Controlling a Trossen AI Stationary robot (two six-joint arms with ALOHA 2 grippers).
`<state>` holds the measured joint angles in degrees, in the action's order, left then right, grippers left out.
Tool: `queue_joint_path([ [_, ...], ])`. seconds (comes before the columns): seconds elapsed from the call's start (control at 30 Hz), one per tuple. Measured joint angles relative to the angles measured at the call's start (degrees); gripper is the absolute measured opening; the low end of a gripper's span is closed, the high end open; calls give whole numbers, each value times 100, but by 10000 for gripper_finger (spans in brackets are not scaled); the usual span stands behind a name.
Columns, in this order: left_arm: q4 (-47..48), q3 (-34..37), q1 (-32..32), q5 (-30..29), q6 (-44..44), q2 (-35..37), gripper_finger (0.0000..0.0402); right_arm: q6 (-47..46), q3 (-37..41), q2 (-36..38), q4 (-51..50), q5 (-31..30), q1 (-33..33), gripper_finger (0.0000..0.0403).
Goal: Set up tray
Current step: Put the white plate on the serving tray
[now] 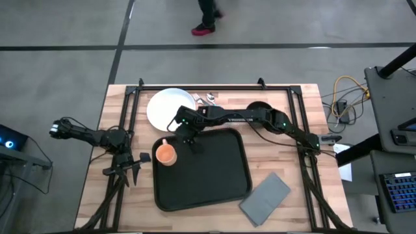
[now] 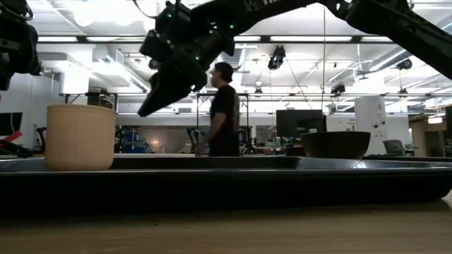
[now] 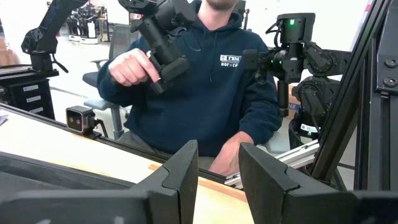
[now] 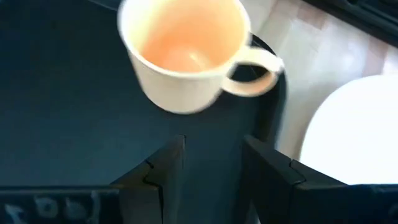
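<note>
A cream mug [image 4: 183, 53] is seen upright on the black tray [image 4: 56, 124], with a white plate [image 4: 351, 134] beside the tray.

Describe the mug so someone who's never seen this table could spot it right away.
Find the big black tray in the middle of the wooden table. The mug stands upright in the tray's corner nearest the white plate. It is the only orange-tinted, handled thing there, and small and round.

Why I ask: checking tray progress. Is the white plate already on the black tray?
No: in the high view the white plate lies on the wooden table just beyond the tray, which holds only the cup.
</note>
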<state>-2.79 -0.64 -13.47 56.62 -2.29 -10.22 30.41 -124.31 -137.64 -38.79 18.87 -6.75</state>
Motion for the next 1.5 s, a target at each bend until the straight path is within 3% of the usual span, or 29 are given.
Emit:
queue_joint_path([
  [0.43,0,0,2,0,-1,0,98,140,221,0,-25,1,-396,141],
  [0.97,0,0,0,0,-1,-1,98,611,460,0,134,-1441,-398,141],
  [1.5,0,0,0,0,-1,0,98,704,1052,0,1183,-1626,-404,141],
])
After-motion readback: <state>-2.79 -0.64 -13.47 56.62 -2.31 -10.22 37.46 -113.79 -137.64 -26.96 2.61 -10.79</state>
